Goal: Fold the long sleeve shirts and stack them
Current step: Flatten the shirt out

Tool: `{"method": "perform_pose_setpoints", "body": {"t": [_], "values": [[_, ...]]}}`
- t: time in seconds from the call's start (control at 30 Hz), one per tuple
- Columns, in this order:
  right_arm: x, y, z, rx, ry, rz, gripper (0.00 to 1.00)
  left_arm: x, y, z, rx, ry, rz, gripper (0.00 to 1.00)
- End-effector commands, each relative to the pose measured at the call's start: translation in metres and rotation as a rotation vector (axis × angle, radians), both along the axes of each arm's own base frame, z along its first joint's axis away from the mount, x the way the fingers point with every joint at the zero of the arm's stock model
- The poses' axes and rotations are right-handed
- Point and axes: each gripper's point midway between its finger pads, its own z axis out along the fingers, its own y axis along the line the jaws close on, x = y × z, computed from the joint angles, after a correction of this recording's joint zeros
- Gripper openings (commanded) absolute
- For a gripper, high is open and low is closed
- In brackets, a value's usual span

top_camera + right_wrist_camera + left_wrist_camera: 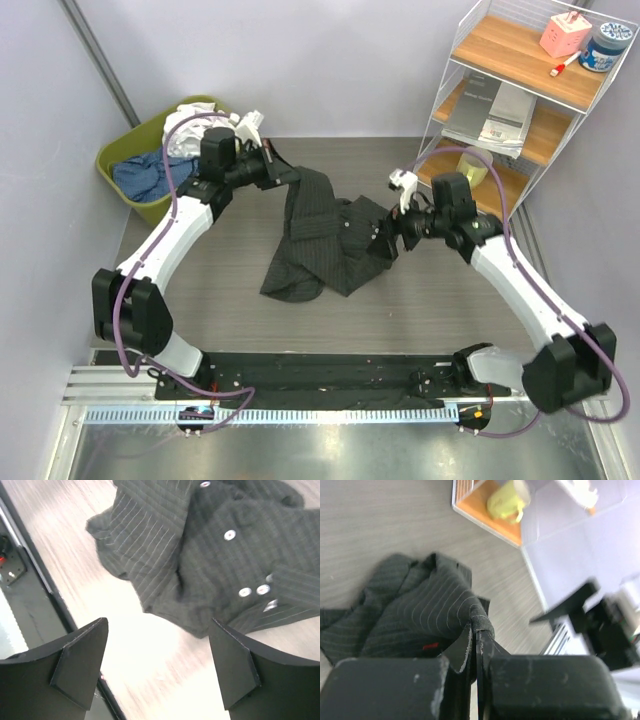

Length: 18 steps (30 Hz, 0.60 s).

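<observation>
From above, the dark pinstriped shirt (320, 235) lies crumpled on the table (220, 300), with the left gripper (272, 172) at its far-left edge and the right gripper (393, 232) at its right side. A shelf jar (606, 45) has a label too small to read. The left wrist view shows that gripper's jaws pinched on a shirt fold, and a blurred red tag (431, 645). The right wrist view shows its jaws spread wide, with white buttons (229, 535) beyond.

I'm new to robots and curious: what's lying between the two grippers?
A crumpled dark striped shirt. The top view shows it stretching from the left gripper, which pinches one edge, across toward the open right gripper.
</observation>
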Motion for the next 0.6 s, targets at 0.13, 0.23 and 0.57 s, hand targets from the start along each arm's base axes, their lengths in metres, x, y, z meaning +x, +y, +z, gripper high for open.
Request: {"method": "perform_pose_setpoints", "body": {"t": [0.13, 0.23, 0.57], "values": [[0.011, 0.038, 0.000, 0.292, 0.019, -0.121, 0.77, 0.017, 0.007, 0.067, -0.204, -0.131, 0.002, 0.00], [0.027, 0.056, -0.009, 0.327, 0.046, -0.128, 0.69, 0.016, 0.008, 0.072, -0.222, -0.147, -0.015, 0.00], [0.054, 0.095, -0.034, 0.378, 0.103, -0.085, 0.67, 0.011, 0.019, 0.072, -0.226, -0.153, -0.029, 0.00]]}}
